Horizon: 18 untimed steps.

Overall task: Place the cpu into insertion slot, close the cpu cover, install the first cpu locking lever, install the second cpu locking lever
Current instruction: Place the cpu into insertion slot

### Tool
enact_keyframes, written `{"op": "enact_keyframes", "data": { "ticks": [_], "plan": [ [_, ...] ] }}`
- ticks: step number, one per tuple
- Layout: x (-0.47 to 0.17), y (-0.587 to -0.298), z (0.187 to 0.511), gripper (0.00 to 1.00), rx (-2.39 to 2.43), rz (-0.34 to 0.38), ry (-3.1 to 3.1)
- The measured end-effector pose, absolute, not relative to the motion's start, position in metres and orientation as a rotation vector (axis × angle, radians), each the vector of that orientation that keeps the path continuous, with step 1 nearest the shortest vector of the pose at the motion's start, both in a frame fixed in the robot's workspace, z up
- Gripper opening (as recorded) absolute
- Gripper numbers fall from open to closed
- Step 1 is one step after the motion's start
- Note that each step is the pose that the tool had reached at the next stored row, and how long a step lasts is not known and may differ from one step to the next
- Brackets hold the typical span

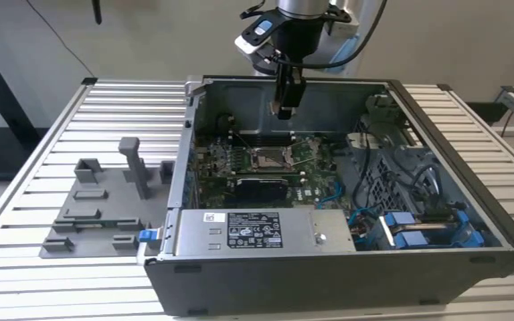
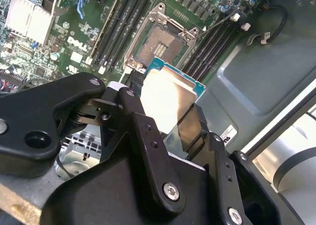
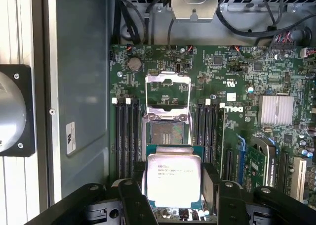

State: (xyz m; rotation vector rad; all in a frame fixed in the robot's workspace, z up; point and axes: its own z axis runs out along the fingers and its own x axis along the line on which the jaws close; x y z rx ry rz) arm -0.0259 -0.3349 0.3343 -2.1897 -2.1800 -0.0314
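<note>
An open grey computer case (image 1: 328,281) lies on a slatted metal table (image 1: 123,107) in the middle of the exterior view. A labelled silver power supply (image 1: 257,231) runs along its near edge, and tangled cables with blue connectors (image 1: 409,227) crowd the exterior view's right. A grey moulded fixture tray (image 1: 96,221) with upright posts sits on the table at the exterior view's left.

The gripper (image 1: 286,110) hangs in the upper middle of that frame, above the green motherboard (image 1: 315,167) and apart from it. Nothing lies between it and the board.

In the first wrist view, the insertion slot (image 3: 165,136) is a dark square socket with a silvery rim. Long black memory slots (image 3: 126,131) flank it on both sides, a ribbed silver heatsink (image 3: 276,110) stands well apart, and a round coin cell (image 3: 134,63) sits near the board's edge. The cpu cover (image 3: 168,78), a thin bright metal frame with an open window, is swung back off the slot on the side away from the gripper.

The black matte fingers (image 2: 143,131) pinch the cpu (image 3: 174,178) by two opposite edges. It is a flat square with no long axis. Its smooth silvery top faces the wrist cameras, glaring bright in the second wrist view (image 2: 168,99), with a teal-green border around it. Its edges run roughly parallel to the slot's.
</note>
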Motion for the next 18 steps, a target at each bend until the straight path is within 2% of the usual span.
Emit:
{"op": "enact_keyframes", "data": {
  "ticks": [18],
  "plan": [
    [-0.029,-0.328,0.310,0.55,-2.177,-0.037,-2.198]
  ]
}}
